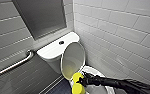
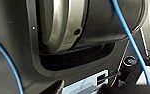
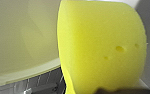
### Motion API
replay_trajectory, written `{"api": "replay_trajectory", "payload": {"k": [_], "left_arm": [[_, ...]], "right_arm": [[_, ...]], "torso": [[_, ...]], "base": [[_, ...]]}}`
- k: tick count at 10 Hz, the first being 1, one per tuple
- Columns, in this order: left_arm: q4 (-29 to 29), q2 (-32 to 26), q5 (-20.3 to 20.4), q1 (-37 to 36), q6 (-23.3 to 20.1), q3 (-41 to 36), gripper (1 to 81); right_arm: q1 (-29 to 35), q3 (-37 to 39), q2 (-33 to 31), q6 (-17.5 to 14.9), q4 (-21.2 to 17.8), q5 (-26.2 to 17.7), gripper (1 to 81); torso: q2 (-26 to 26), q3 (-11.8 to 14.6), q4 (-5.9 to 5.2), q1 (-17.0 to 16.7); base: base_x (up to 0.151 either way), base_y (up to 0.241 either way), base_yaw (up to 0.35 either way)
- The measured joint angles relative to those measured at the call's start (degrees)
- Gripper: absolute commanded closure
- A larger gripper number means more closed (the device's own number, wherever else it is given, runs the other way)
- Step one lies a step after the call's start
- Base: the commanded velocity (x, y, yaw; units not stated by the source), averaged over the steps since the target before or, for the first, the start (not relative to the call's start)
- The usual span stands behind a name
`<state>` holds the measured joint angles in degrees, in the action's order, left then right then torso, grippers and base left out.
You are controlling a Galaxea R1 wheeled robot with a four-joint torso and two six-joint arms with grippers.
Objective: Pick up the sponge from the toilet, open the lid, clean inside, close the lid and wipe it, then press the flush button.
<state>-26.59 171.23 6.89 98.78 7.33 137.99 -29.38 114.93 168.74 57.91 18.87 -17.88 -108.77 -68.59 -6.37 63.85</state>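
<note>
**Over the bowl with the sponge, lid up – how I'd do the scrub**

Down at the front of the toilet [image 1: 51, 55], the right gripper [image 1: 79, 81] is clamped around the middle of the sponge [image 1: 78, 89], so a yellow lobe bulges out on either side of it. The lid [image 1: 73, 58] stands raised against the tank, grey underside facing out, and the sponge hangs just in front of its lower edge, over the bowl rim [image 1: 95, 70].

My read is that this is the clean-inside step. I'd tip a free end of the sponge down into the bowl and sweep along the inner wall. Keep the squeeze firm, since soft foam can wriggle loose. Watch the arm too, because a bump could knock the lid shut.

Hard to make out:
- The bowl's inside is mostly behind the arm and sponge.
- The right wrist view gives a close-up of the sponge [image 3: 101, 47] with the lid [image 3: 21, 32] behind it, but the fingers are a dark smear.
- The flush button [image 1: 61, 42] is a tiny dark dot on the tank top.
</note>
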Motion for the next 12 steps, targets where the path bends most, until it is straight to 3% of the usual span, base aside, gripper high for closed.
{"api": "replay_trajectory", "payload": {"k": [3,5,8,12], "left_arm": [[0.02,-0.28,0.27,0.89,0.0,0.0,1.0],[0.0,-0.26,0.24,1.02,0.0,0.0,1.0],[-0.04,0.05,0.28,1.0,-0.02,0.0,1.0],[-0.06,0.22,0.28,1.0,-0.02,0.0,1.0]], "right_arm": [[-4.08,9.87,3.52,-0.02,-0.2,7.61,81.1],[-6.81,11.64,3.83,-0.02,-0.13,14.42,81.1],[-6.84,6.84,0.15,0.0,0.26,14.12,81.1],[-8.13,-10.93,-14.71,0.11,0.94,9.48,81.1]], "torso": [[0.0,0.02,0.0,-0.02],[0.0,0.05,0.0,-0.02],[0.0,0.05,0.0,-0.02],[0.0,0.05,0.0,-0.02]], "base": [[0.0,0.0,0.0],[0.0,0.0,0.0],[0.0,0.0,0.0],[0.0,0.0,0.0]]}}
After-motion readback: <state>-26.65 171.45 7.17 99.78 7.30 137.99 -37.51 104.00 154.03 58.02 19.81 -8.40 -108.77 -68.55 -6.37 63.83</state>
